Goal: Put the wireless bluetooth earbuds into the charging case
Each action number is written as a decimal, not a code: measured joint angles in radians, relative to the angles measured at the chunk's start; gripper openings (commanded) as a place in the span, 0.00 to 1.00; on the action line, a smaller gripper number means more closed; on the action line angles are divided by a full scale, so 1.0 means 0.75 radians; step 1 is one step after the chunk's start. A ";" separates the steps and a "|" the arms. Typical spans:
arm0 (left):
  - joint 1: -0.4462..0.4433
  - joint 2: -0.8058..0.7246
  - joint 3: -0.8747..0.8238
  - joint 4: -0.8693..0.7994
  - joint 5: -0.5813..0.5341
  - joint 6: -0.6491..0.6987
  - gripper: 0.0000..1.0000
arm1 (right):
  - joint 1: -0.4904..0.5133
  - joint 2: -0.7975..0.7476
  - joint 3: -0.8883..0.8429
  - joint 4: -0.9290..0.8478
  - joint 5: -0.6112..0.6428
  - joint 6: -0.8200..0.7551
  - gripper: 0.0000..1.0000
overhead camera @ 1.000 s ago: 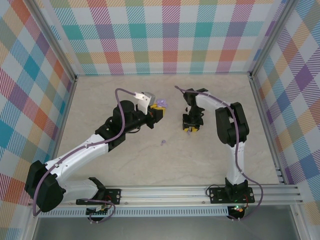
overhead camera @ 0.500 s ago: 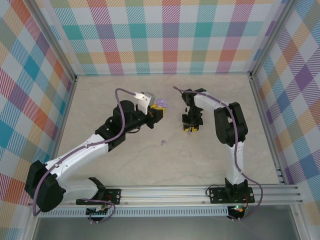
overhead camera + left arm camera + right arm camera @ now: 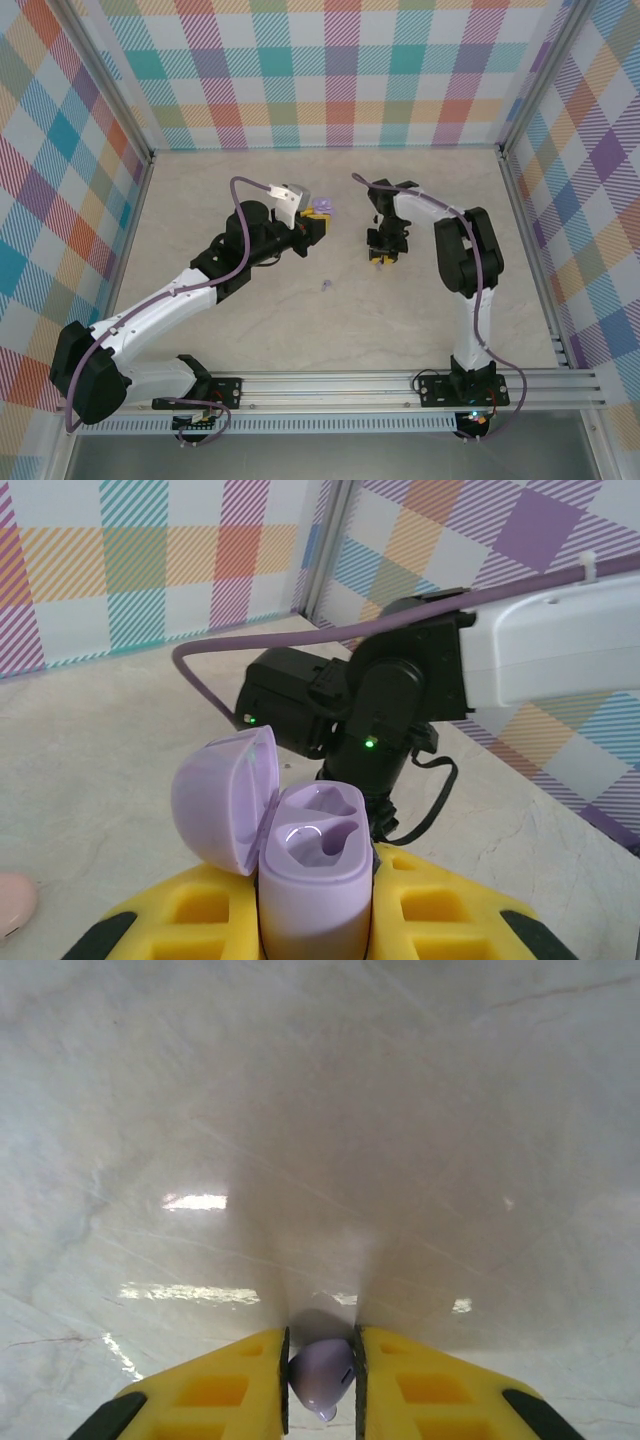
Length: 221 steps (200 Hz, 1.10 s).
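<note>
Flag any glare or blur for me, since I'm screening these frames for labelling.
Right wrist: bright glare patches on the glossy table, a soft shadow ahead of the right gripper, the held earbud in fair focus. Left wrist: charging case sharp, one small highlight in its well. Top external: even light, no glare; the loose earbud is a tiny speck.

Lilac case (image 3: pixel 310 880) and earbud (image 3: pixel 322 1373) (yellow fingers (image 3: pixel 220 1392)), plaid walls (image 3: pixel 340 70).

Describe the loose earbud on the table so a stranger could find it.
On the marble table, look between the left arm and right arm, slightly toward their bases. The tiny lilac earbud lies there alone, unlike the other earbud pinched in the right end effector.
</note>
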 measured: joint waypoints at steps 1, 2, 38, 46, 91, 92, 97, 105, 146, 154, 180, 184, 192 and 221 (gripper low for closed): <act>0.000 0.000 0.000 0.000 0.000 -0.001 0.11 | -0.001 -0.003 -0.004 0.003 -0.001 0.001 0.22; 0.000 0.000 0.000 0.000 -0.001 -0.002 0.11 | -0.003 -0.007 -0.010 0.009 -0.004 0.004 0.22; 0.000 0.043 0.000 -0.001 -0.040 -0.035 0.09 | -0.061 -0.154 -0.177 0.180 -0.107 0.062 0.22; 0.000 0.065 0.000 -0.002 -0.052 -0.048 0.09 | -0.076 -0.193 -0.213 0.221 -0.137 0.078 0.22; 0.012 0.210 0.000 -0.029 -0.058 -0.138 0.09 | -0.155 -0.380 -0.392 0.448 -0.317 0.155 0.22; 0.012 0.212 0.000 -0.028 -0.057 -0.139 0.09 | -0.157 -0.385 -0.397 0.453 -0.322 0.157 0.22; 0.012 0.225 0.000 -0.029 -0.053 -0.148 0.09 | -0.163 -0.402 -0.413 0.473 -0.339 0.163 0.22; 0.014 0.247 0.000 -0.029 -0.047 -0.160 0.09 | -0.171 -0.429 -0.436 0.501 -0.364 0.175 0.23; 0.023 0.340 -0.001 0.012 -0.002 -0.224 0.09 | -0.188 -0.614 -0.523 0.630 -0.474 0.244 0.23; 0.023 0.351 -0.003 0.021 0.008 -0.232 0.09 | -0.189 -0.657 -0.529 0.657 -0.492 0.257 0.23; 0.023 0.367 -0.022 0.074 0.039 -0.254 0.10 | -0.189 -0.797 -0.556 0.760 -0.555 0.300 0.24; 0.023 0.369 -0.024 0.081 0.046 -0.255 0.10 | -0.189 -0.815 -0.561 0.777 -0.564 0.306 0.25; 0.023 0.369 -0.029 0.103 0.057 -0.255 0.11 | -0.189 -0.853 -0.570 0.810 -0.584 0.320 0.25; 0.023 0.369 -0.061 0.195 0.097 -0.253 0.11 | -0.189 -0.973 -0.605 0.917 -0.647 0.362 0.26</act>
